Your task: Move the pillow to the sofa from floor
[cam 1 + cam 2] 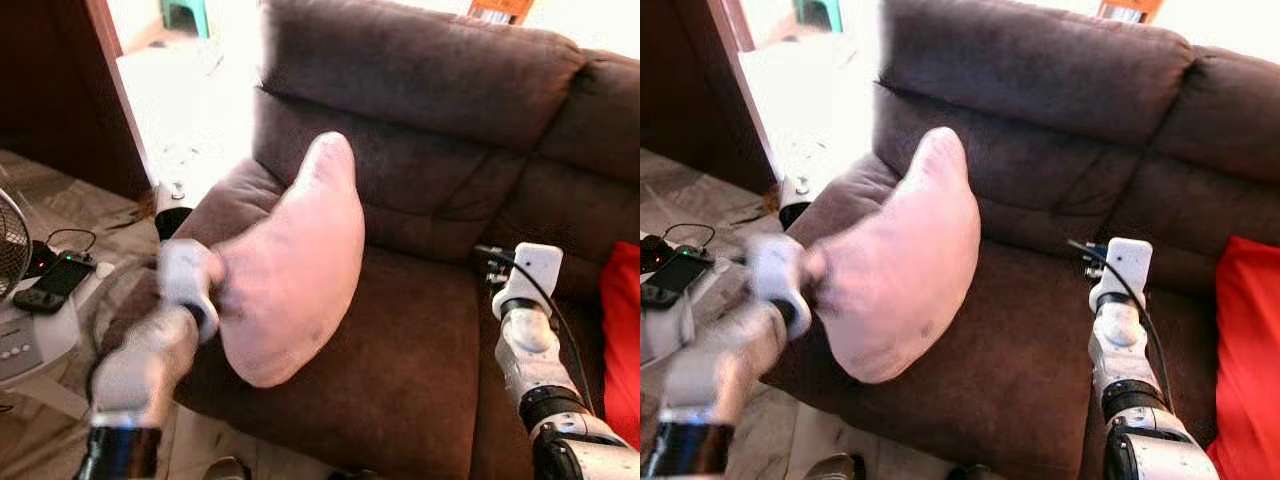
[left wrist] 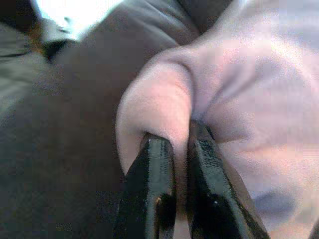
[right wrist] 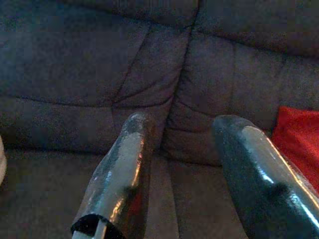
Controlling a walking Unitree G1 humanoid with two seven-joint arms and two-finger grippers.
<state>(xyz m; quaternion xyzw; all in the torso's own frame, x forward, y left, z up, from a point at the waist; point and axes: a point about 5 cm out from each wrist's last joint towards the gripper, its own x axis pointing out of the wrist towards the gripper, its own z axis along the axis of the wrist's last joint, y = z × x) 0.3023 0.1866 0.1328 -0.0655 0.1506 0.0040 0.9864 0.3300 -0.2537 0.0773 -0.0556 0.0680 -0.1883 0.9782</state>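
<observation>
Left wrist view shows the pale pink pillow point(image 2: 249, 99), soft and matte, bunched into a rounded fold where the left gripper point(image 2: 182, 149) has its two glossy black fingers point(image 2: 154, 184) pinched together on the fabric, the cloth puckering into creases around the pinch. From the head camera the pillow point(image 1: 295, 265) is a plump teardrop shape, narrow and rounded at the top, bulging below, held up over the front left part of the sofa point(image 1: 420, 200) seat, near the armrest; whether its lower edge rests on the cushion cannot be told. The left arm point(image 1: 150, 350) is blurred, a silver-white shape reaching up to the pillow's side. The sofa is dark brown with a suede-like nap, thick padded back cushions divided by deep seams and a broad, smooth seat. The right gripper point(image 3: 184, 149) hangs over the seat farther right, its rounded, shiny dark fingers spread apart with nothing between them, pointing at the seam between two back cushions. A bright red cushion point(image 1: 622, 340) lies at the sofa's right end. On the left, on a small white stand, lie a black phone point(image 1: 60, 275) and a dark cable, beside the wire grille of a fan point(image 1: 12, 245).
</observation>
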